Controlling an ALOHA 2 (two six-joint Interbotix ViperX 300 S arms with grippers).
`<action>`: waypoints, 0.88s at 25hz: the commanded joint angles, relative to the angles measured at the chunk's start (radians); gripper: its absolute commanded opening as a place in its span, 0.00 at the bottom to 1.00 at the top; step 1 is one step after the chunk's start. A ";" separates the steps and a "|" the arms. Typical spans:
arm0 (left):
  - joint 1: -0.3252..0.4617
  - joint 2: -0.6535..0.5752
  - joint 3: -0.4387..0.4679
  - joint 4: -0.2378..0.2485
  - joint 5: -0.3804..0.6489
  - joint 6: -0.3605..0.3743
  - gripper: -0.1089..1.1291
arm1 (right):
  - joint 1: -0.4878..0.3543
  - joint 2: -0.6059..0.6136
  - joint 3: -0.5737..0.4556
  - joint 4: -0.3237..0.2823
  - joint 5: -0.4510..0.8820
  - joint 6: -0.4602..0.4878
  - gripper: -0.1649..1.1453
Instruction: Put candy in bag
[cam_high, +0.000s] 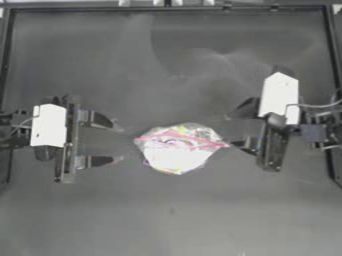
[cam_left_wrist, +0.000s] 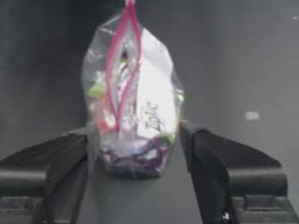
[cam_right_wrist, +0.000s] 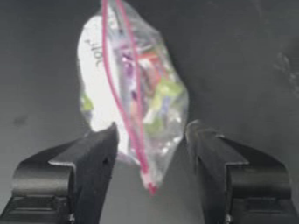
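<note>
With both grippers' jaws spread wide, left gripper (cam_high: 115, 140) and right gripper (cam_high: 244, 131) flank the bag (cam_high: 178, 148), holding nothing, seemingly poised to grab its ends.

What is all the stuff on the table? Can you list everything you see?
bag: one, clear plastic with a pink zip strip and a white label, middle of the table, between the two grippers; the pink strip looks parted.
sweets: many, mixed colours (purple, green, orange), inside the bag; too jumbled to count.
table: one, dark grey, under everything.
left gripper: one, dark with a white block on its wrist, at the bag's left end, jaws open on either side of the bag.
right gripper: one, dark with a white block on its wrist, at the bag's right end, jaws open on either side of the bag.
</note>
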 joint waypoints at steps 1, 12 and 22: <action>0.003 -0.044 -0.005 -0.017 0.020 -0.002 0.81 | 0.011 -0.055 0.011 0.005 -0.003 0.000 0.77; 0.003 -0.129 0.009 -0.015 0.089 -0.002 0.81 | 0.044 -0.169 0.083 0.003 0.002 0.002 0.77; 0.003 -0.178 0.049 -0.017 0.095 -0.002 0.81 | 0.046 -0.242 0.127 -0.005 0.003 0.003 0.77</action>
